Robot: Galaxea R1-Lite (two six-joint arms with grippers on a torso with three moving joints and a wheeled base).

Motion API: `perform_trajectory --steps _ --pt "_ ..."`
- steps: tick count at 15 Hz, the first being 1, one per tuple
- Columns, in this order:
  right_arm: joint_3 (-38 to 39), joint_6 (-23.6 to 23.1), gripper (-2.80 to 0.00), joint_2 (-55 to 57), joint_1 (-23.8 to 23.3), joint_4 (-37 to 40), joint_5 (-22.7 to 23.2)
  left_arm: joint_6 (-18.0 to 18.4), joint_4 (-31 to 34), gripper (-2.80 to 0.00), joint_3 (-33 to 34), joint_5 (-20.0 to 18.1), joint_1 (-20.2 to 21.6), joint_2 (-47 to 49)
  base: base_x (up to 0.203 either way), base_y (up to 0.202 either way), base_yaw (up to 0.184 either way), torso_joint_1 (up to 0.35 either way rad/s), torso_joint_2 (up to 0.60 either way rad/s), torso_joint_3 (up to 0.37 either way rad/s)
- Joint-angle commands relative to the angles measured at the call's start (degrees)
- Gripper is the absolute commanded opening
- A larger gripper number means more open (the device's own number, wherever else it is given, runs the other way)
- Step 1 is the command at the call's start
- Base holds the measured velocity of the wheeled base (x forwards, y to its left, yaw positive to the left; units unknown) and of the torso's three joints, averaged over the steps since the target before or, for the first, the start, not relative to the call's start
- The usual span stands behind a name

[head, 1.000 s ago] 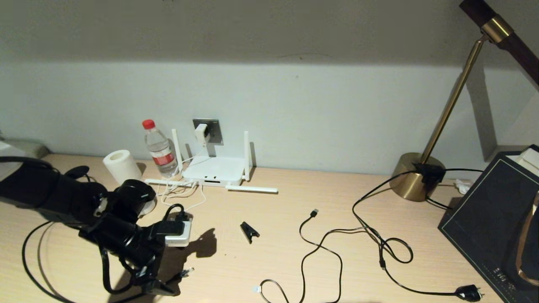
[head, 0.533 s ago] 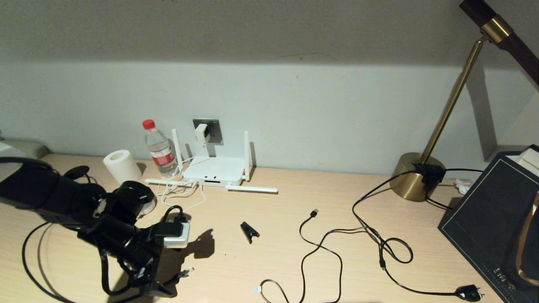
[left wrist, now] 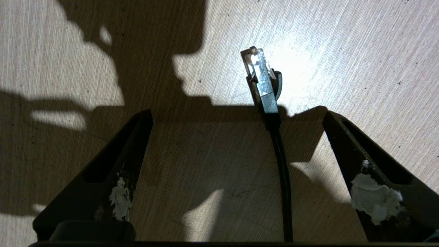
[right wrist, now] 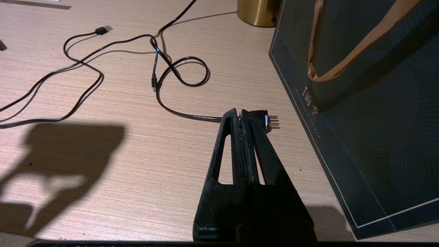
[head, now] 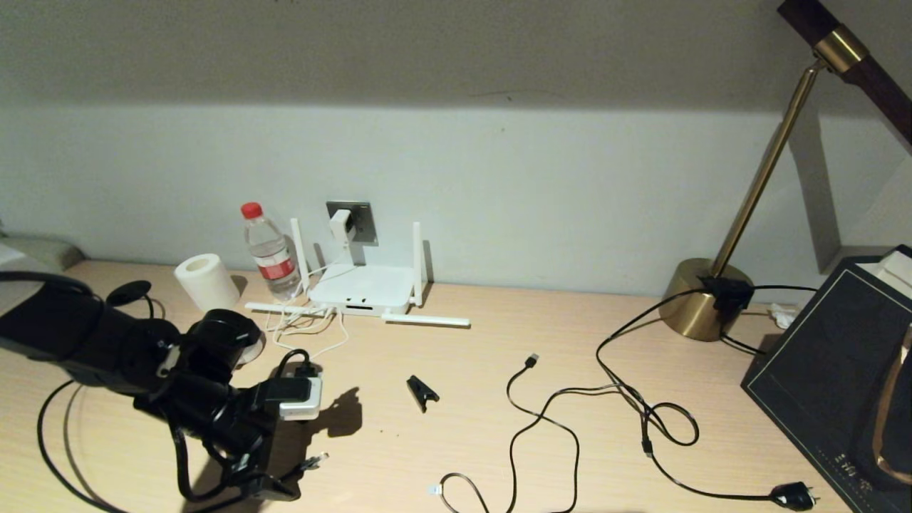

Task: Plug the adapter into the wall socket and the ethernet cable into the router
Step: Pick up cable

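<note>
L gripper repositioned over ethernet plug; grasp not yet made.
L gripper (left wrist: pixel 236 171), lower left of head view, was shifted slightly left; jaws fully apart, empty, straddling ethernet cable (left wrist: pixel 265 85) on desk. Adapter (head: pixel 340 225) sits in wall socket (head: pixel 363 217). R gripper (right wrist: pixel 245 118) parked, closed.

The adapter (head: pixel 340 225) is seen plugged into the wall socket (head: pixel 358 220) above the router (head: pixel 364 289). The left arm (head: pixel 164 370) is held low over the desk (head: pixel 470 399), near the ethernet cable (head: pixel 314 462).

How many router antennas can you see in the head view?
4: two upright at the router's back corners, by the wall; two lying flat on the table along its front, one pointing left, one right.
</note>
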Motion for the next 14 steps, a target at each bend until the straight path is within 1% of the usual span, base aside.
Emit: perform_trajectory --steps 1,2,4,14 --pt "-0.02 -0.05 -2.80 0.07 0.04 0.07 0.04 0.39 -0.18 0.00 0.29 -0.11 0.02 0.22 0.000 0.000 0.000 0.000 0.00 0.000" --pt "-0.02 -0.05 -2.80 0.07 0.04 0.07 0.04 0.39 -0.27 0.00 0.29 -0.11 0.02 0.40 0.000 0.000 0.000 0.000 0.00 0.000" --pt "-0.02 -0.05 -2.80 0.07 0.04 0.07 0.04 0.39 -0.18 -2.80 0.38 -0.11 0.02 0.40 0.000 0.000 0.000 0.000 0.00 0.000" --pt "-0.02 -0.05 -2.80 0.07 0.04 0.07 0.04 0.39 -0.73 -2.80 2.40 -0.14 0.02 0.14 0.000 0.000 0.000 0.000 0.00 0.000"
